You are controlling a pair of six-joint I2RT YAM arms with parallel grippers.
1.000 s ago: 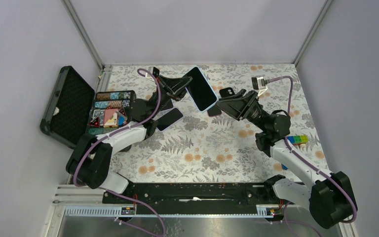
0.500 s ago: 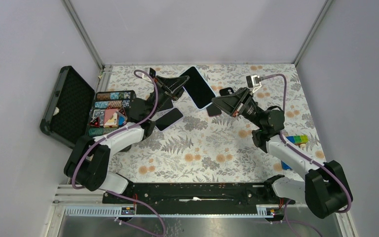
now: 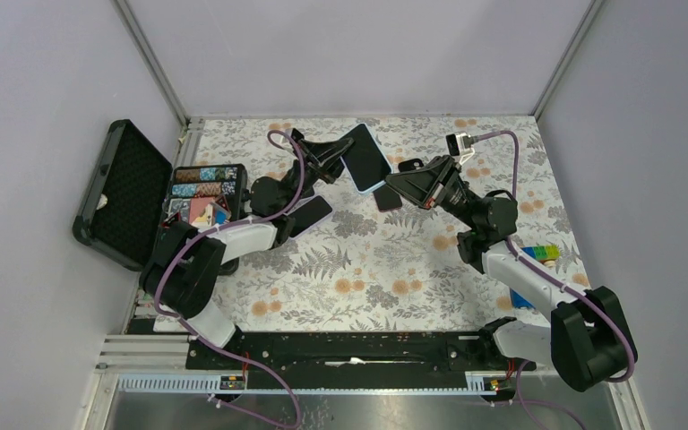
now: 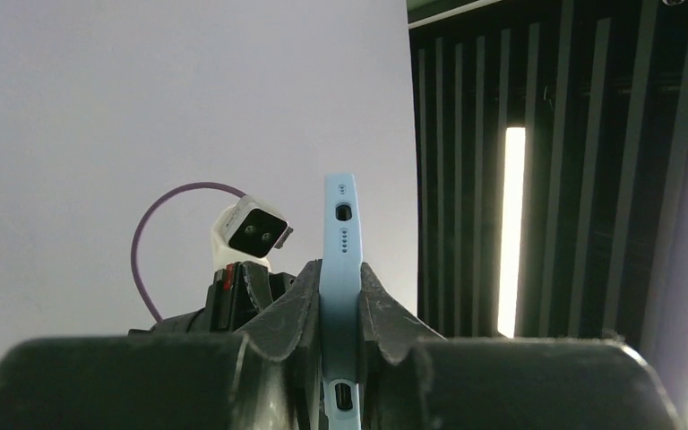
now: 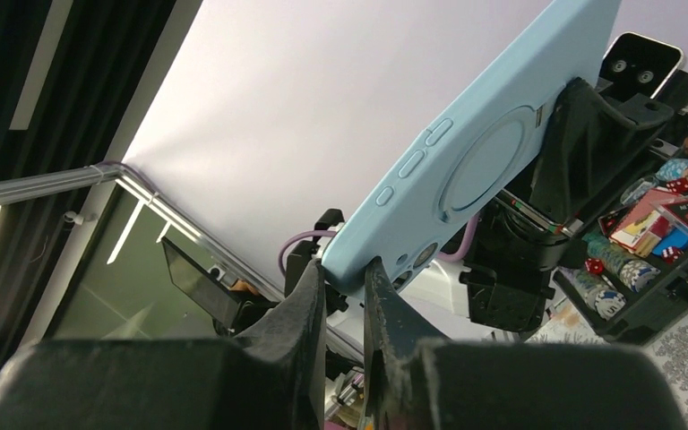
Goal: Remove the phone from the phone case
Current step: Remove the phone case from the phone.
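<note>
A phone with a black screen (image 3: 365, 157) sits in a light blue phone case (image 5: 493, 148) and is held up in the air above the back of the table. My left gripper (image 3: 333, 154) is shut on the case's short edge, one finger on each face. My right gripper (image 3: 394, 183) is shut on the case's corner by the camera holes (image 5: 345, 273). The right wrist view shows the back of the case with its ring and side buttons. The screen shows only from above.
A second dark phone (image 3: 308, 215) and a smaller dark slab (image 3: 388, 199) lie on the floral cloth below. An open black box (image 3: 118, 193) and a tray of coloured pieces (image 3: 199, 202) stand at the left. Coloured blocks (image 3: 542, 253) lie at the right.
My right gripper has moved in to the case's lower corner and closed on it. The phone has tilted and shifted slightly back and left in my left gripper, which has stayed shut.
</note>
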